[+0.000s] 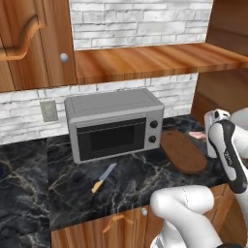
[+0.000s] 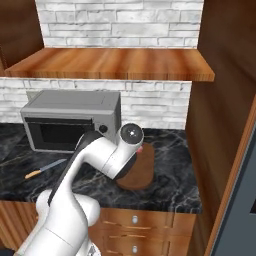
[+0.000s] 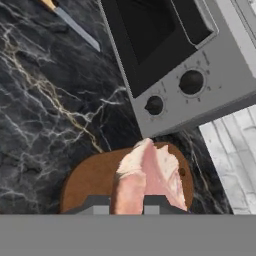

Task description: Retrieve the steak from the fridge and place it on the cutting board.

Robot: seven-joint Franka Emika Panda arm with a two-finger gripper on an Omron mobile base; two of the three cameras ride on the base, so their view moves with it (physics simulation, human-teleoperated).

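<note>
Gripper point(image 3: 126, 206): closed on the steak point(image 3: 149, 175), which sticks out between the fingertips.
Steak position: held over the cutting board point(image 3: 95, 177); contact with it cannot be told.
Cutting board: on the black countertop point(image 1: 29, 169), just beside the microwave point(image 1: 114, 123).
Knife point(image 1: 103, 177): lying in front of the microwave.

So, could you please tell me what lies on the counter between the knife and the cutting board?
Nothing: in the left base view, bare black marbled countertop runs from the knife to the cutting board, with the microwave standing behind that stretch.
</note>
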